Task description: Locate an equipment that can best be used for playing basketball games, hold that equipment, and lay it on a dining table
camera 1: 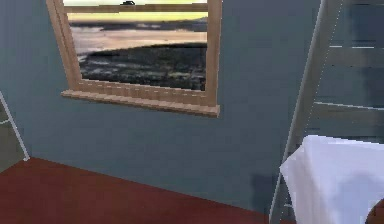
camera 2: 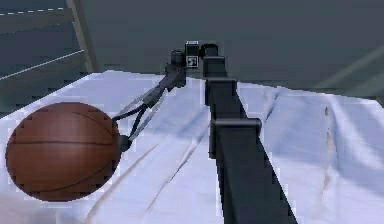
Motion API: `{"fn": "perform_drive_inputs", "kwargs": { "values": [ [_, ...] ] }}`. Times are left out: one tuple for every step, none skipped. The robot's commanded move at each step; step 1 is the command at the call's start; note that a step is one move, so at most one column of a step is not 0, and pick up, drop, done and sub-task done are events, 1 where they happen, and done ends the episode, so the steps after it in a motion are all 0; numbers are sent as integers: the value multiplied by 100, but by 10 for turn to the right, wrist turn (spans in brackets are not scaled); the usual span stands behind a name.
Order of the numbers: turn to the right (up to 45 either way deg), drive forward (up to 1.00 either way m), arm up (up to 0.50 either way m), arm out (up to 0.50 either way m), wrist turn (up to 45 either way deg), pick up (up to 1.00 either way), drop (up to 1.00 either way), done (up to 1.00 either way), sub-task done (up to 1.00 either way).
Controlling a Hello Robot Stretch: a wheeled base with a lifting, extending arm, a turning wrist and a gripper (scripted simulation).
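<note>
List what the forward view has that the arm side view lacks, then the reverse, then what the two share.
Forward view's own: a wood-framed window onto a dusk landscape, and dark red floor below it.
Arm side view's own: the dark arm, and the end effector with its fingers reaching to the basketball. Whether it holds the basketball cannot be told.
Shared: the basketball, only its edge showing in the forward view, the white wrinkled cloth over a raised surface, and the blue-grey wall behind.
</note>
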Motion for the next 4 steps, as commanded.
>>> {"fn": "perform_drive_inputs", "kwargs": {
  "values": [
    [0,0,0,-42,0,0,0,0,0],
    [-450,0,0,0,0,0,0,0,0],
    [-270,0,0,0,0,0,0,0,0],
    [0,10,0,0,0,0,0,0,0]
  ]
}}
